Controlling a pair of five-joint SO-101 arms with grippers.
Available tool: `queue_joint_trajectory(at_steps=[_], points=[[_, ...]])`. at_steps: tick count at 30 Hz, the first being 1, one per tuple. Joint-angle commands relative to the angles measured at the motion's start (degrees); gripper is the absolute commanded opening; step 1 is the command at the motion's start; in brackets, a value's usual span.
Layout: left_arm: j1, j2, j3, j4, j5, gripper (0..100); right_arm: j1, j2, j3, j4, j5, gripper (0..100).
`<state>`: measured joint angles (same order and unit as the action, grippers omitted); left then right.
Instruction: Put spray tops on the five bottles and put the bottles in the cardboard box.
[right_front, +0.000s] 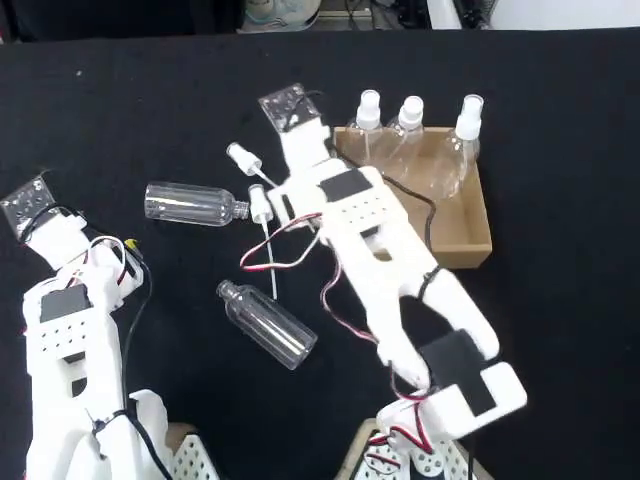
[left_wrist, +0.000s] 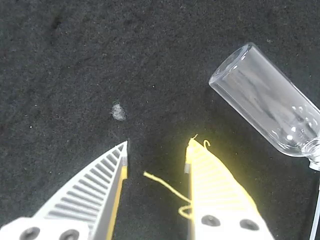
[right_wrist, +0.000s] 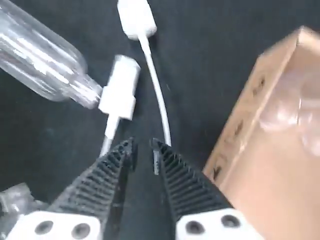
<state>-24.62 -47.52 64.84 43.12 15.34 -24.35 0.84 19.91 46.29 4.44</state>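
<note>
The left gripper (left_wrist: 156, 152) hangs over the table (right_front: 560, 300), fingers partly open and empty, a yellow thread (left_wrist: 165, 184) trailing off one. The right gripper (right_wrist: 143, 149) is only narrowly parted and grips nothing; its tips sit just beside the tube of the far top (right_wrist: 136, 20), with the box (right_wrist: 240, 130) alongside. The near bottle (right_front: 268, 322) lies uncapped between the arms. Beyond it the far bottle (right_front: 195, 204) lies on its side, neck almost against the near top (right_front: 260, 205). At the back, the box holds three topped bottles (right_front: 405, 145)
</note>
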Motion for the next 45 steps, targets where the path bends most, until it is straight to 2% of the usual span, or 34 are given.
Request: queue_joint_trajectory(at_steps=[1,3,5,14,19,23,25,27,29,34,45], points=[[-0.4,-1.1,-2.2,-0.6,0.4,19,-2.2,-2.0,0.0,-4.6,-0.1,12.8],[-0.5,-1.1,-2.2,-0.6,0.4,19,-2.1,1.1,-0.1,-5.5,-0.1,19.3],[-0.5,-1.1,-2.2,-0.6,0.4,19,-1.7,4.5,-0.2,-7.4,0.0,21.1],[-0.6,-1.1,-2.2,-0.5,0.4,19,0.0,13.2,-0.2,-16.4,0.1,13.6],[-0.6,-1.1,-2.2,-0.5,0.4,19,0.6,14.9,0.0,-16.3,6.3,13.4],[-0.4,-1.1,-2.2,-0.5,0.4,19,2.5,15.8,-0.2,-16.5,7.4,13.2],[-0.4,-1.1,-2.2,-0.5,0.4,19,3.3,15.7,-0.2,-16.5,7.2,9.2],[-0.4,-1.1,-2.2,-0.5,0.4,19,3.5,15.7,-0.2,-16.6,7.1,0.8],[-0.3,-1.1,-2.2,-0.5,0.4,19,3.8,15.6,-0.2,-16.4,7.0,2.0],[-0.4,-1.1,-2.2,-0.5,0.4,19,3.8,11.0,1.6,-15.7,7.0,1.0],[-0.2,-1.1,-2.2,-0.7,0.4,19,3.4,-9.3,14.7,-16.2,7.0,1.1]])
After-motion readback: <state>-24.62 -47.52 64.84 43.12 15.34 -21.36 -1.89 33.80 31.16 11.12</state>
